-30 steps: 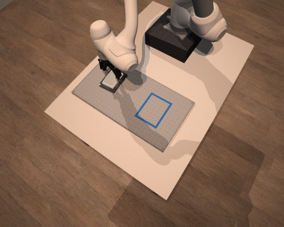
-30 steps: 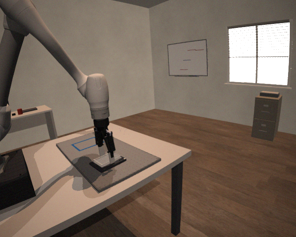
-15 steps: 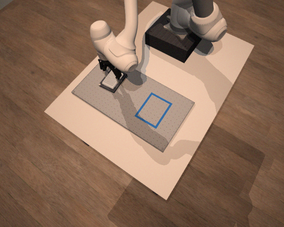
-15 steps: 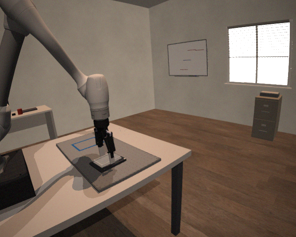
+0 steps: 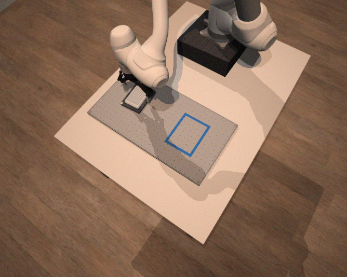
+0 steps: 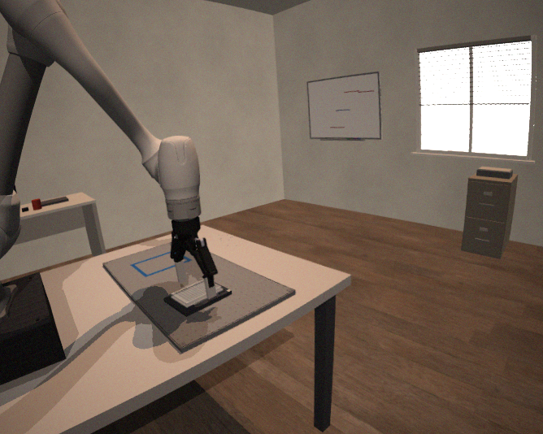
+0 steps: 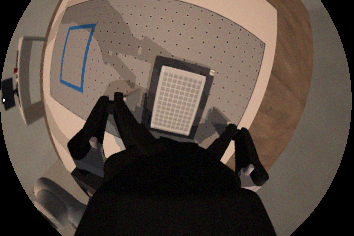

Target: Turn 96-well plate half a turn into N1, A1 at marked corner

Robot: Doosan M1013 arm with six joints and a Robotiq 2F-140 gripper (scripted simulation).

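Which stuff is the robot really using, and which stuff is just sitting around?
Using:
gripper, open over the plate
96-well plate
plate nest N1
blue taped spot B1

Just around:
filing cabinet
whiteboard
side table

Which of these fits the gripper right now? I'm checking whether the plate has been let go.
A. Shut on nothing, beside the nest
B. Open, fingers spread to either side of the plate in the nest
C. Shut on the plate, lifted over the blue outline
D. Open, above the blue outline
B: the gripper stands open, its fingers spread wide of the 96-well plate, which lies in the nest.
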